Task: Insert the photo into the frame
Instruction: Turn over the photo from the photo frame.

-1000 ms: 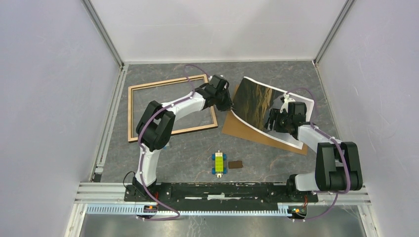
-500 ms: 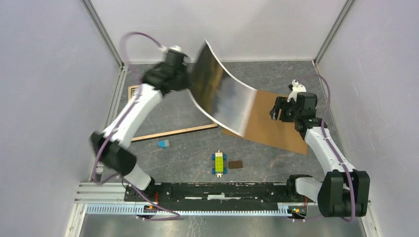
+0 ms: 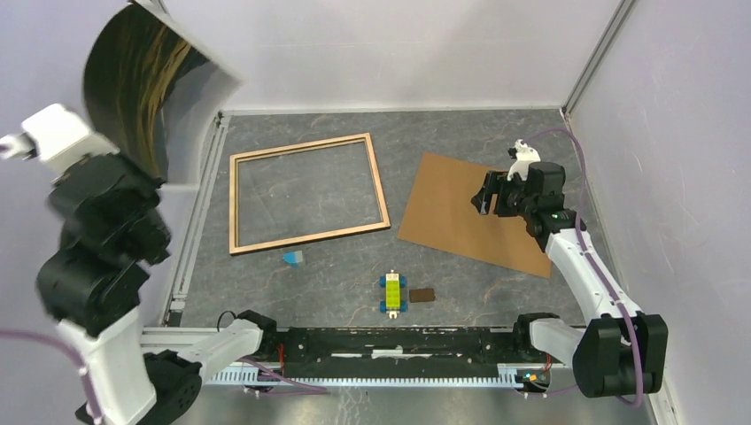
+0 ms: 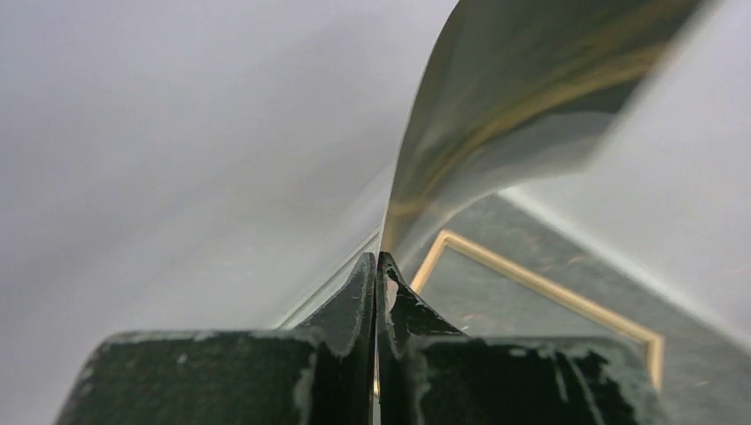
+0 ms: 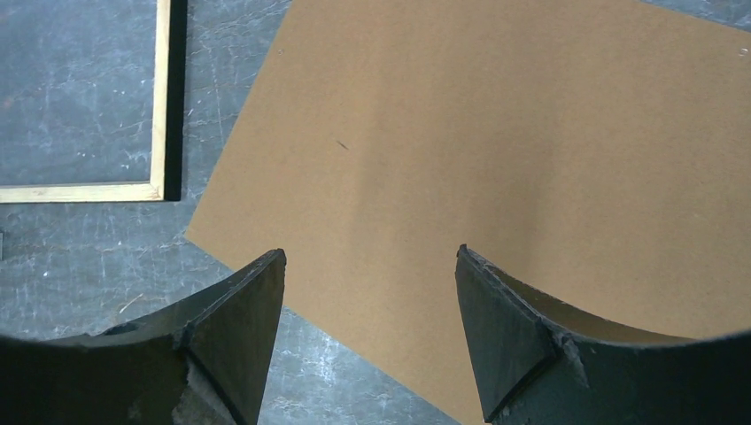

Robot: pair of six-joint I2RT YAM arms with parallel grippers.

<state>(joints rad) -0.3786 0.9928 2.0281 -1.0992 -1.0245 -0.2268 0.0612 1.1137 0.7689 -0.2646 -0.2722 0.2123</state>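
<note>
The photo, dark brown-gold and glossy, curves high in the air at the upper left, against the left wall. My left gripper is shut on its lower edge, and the print bends up and to the right from the jaws. The frame lies flat on the table left of centre, tan side up; its rail shows in the left wrist view. My right gripper is open and empty, hovering over the left part of the brown backing board; the right wrist view shows the board's near edge.
A yellow-green block and a small brown piece lie near the front centre. A small blue piece lies below the frame. Grey walls enclose the table, with a metal rail along the left side.
My left arm has swung the photo up and to the left, from over the table's middle to high by the left wall. The right gripper let go earlier and has stayed over the board.
</note>
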